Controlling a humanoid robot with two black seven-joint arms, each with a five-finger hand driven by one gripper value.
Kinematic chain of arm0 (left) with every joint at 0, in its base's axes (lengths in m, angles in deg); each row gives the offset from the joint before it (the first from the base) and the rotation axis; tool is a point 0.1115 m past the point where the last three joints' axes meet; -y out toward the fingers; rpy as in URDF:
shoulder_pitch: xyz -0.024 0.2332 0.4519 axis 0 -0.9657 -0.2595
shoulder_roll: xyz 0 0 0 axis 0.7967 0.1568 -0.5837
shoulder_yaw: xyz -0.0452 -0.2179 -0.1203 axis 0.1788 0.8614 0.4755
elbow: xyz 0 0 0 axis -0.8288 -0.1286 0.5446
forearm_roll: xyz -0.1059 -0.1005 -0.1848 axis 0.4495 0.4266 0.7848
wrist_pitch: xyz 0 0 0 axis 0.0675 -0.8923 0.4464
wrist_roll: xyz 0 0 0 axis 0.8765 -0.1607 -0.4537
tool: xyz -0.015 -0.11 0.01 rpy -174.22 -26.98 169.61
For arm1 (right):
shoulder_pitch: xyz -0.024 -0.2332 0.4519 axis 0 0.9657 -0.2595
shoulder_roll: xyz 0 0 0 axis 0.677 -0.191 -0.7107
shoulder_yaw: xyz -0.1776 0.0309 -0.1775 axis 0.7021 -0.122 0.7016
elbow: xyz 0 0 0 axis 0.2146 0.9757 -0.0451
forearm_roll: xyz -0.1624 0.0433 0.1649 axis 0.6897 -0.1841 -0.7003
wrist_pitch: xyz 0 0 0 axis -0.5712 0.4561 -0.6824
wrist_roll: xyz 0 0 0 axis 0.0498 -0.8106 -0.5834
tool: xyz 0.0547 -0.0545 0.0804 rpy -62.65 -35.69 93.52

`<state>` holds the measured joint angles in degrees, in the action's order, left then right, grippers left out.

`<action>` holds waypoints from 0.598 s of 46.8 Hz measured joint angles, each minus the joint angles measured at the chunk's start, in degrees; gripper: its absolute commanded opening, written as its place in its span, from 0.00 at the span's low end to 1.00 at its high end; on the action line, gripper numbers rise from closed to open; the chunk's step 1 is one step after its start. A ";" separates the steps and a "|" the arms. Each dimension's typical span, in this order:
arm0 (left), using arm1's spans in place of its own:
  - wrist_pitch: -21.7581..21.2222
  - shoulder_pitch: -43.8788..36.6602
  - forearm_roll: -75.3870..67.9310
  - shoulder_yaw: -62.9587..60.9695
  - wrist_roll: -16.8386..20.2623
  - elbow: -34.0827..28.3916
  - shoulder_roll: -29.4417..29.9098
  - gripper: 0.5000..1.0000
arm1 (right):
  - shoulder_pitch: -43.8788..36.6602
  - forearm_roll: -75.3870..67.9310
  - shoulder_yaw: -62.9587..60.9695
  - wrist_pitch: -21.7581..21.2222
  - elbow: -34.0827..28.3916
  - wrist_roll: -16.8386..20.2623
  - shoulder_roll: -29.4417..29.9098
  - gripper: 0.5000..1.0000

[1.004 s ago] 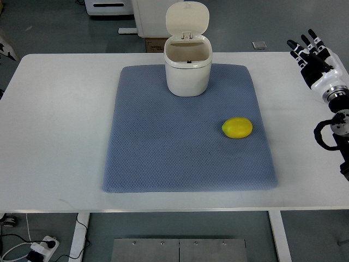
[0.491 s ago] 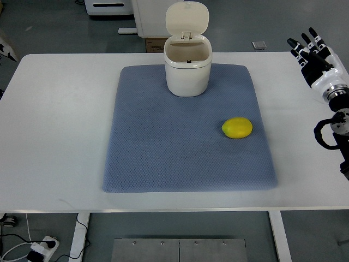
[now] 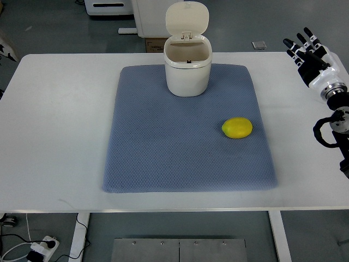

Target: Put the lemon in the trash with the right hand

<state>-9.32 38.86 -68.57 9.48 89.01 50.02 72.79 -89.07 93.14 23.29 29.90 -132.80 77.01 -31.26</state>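
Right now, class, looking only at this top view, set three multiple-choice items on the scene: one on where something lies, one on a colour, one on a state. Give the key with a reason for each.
1. Where does the lemon lie?
A. inside the trash bin
B. on the blue mat, toward its right side
C. on the bare white table

2. What colour is the mat?
A. grey-blue
B. red
C. green

3. What is the state of the trash bin?
A. lid shut
B. tipped on its side
C. upright, lid raised

Key:
1 B: the lemon rests on the mat, in front and to the right of the bin.
2 A: the woven mat is grey-blue against the white table.
3 C: the lid stands up behind the open mouth. The right hand, fingers spread, holds nothing.
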 measured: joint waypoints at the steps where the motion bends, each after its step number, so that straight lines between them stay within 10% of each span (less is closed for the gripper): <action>1: 0.00 0.00 0.00 0.00 0.00 0.00 0.00 1.00 | -0.09 0.00 0.29 0.05 0.00 -0.08 0.00 1.00; 28: 0.00 0.00 0.01 0.00 0.00 0.00 0.00 1.00 | -1.04 -0.09 1.07 -3.40 -0.46 0.46 -2.19 1.00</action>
<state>-9.32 38.86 -68.56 9.48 89.01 50.03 72.79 -90.11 93.05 24.35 26.50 -133.26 77.47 -33.45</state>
